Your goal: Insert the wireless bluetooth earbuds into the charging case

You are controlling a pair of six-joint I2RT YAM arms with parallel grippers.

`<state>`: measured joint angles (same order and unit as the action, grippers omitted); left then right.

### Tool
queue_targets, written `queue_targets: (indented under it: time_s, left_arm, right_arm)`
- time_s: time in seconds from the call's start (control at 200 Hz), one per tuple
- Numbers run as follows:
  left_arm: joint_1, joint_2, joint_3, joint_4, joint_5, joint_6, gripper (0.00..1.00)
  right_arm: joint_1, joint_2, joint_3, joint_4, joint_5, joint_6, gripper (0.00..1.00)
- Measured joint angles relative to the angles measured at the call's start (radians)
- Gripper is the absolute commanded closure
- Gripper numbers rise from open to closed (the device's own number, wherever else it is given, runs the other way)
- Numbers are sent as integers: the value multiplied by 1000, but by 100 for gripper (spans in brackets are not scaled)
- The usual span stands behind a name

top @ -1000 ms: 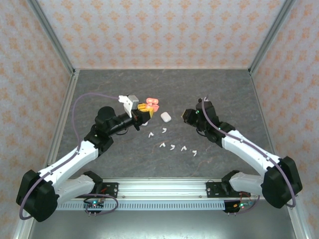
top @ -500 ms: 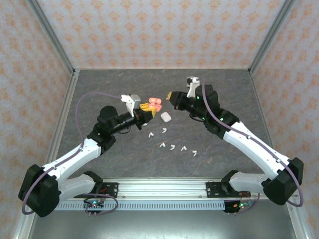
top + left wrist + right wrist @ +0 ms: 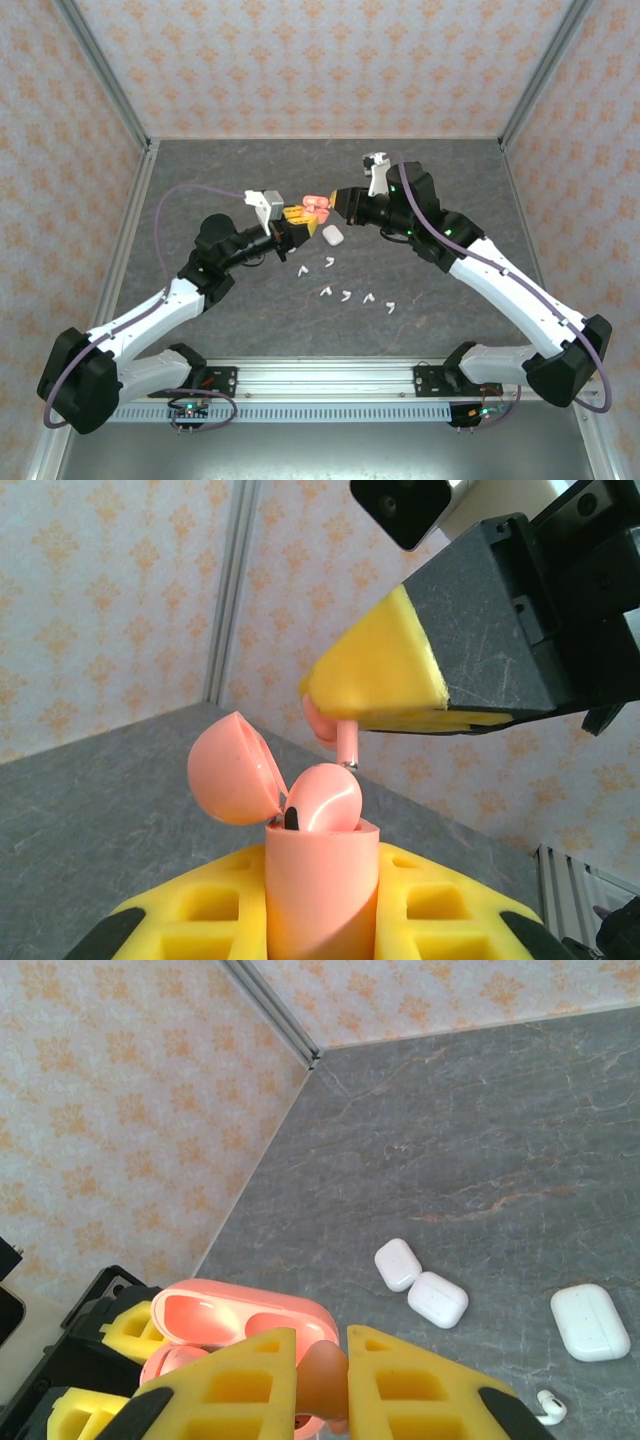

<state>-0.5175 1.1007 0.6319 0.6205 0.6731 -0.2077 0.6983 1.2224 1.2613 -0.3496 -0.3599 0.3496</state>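
Observation:
My left gripper [image 3: 320, 925] is shut on a salmon-pink charging case [image 3: 320, 880], held upright with its lid [image 3: 232, 770] hinged open. One pink earbud [image 3: 325, 798] sits in the case. My right gripper [image 3: 320, 1385] is shut on a second pink earbud [image 3: 322, 1372]; its stem [image 3: 347, 742] hangs just above the case's opening, beside the seated bud. From above, the two grippers [image 3: 298, 216] [image 3: 340, 203] meet at the pink case [image 3: 315, 207]. Several white earbuds [image 3: 346, 296] lie loose on the table in front of them.
A white case [image 3: 333, 235] lies just below the grippers. The right wrist view shows two small white cases [image 3: 398, 1263] [image 3: 438, 1299] side by side, a larger one [image 3: 590, 1322] and a white earbud [image 3: 547, 1405]. Patterned walls enclose the grey table [image 3: 450, 180].
My right arm has swung left from the table's right side, bringing its gripper over the pink case. The left gripper has stayed almost still with the case.

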Motion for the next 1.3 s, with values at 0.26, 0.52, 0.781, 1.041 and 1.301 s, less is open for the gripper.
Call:
queue_targets:
  time_s: [0.26, 0.52, 0.781, 1.041, 1.301]
  left_arm:
    - [-11, 6, 0, 5, 0, 0, 100]
    - [-13, 8, 2, 6, 1, 8, 100]
    - [-13, 10, 6, 5, 1, 8, 100]
    - [-26, 16, 15, 6, 0, 8, 100]
    - [-26, 18, 22, 7, -1, 8, 100]
  right_arm:
    - [19, 13, 29, -47, 17, -26, 86]
    - [19, 18, 29, -84, 50, -43, 86]
    - [19, 23, 33, -90, 57, -48, 86]
    - [19, 29, 35, -93, 56, -48, 86]
    - [24, 39, 60, -111, 52, -56, 86]
